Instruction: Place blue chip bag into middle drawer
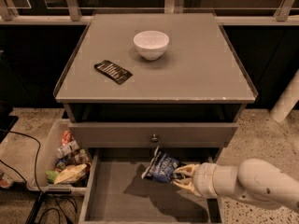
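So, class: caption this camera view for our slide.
Robot gripper, jaws shut on a crinkled dark-blue chip bag, hovers over the open shallow grey middle drawer.

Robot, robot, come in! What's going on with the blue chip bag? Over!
Gripper shut on blue chip bag, low over the open middle drawer. Bag in the air, not yet released. Nothing seen in the way below.
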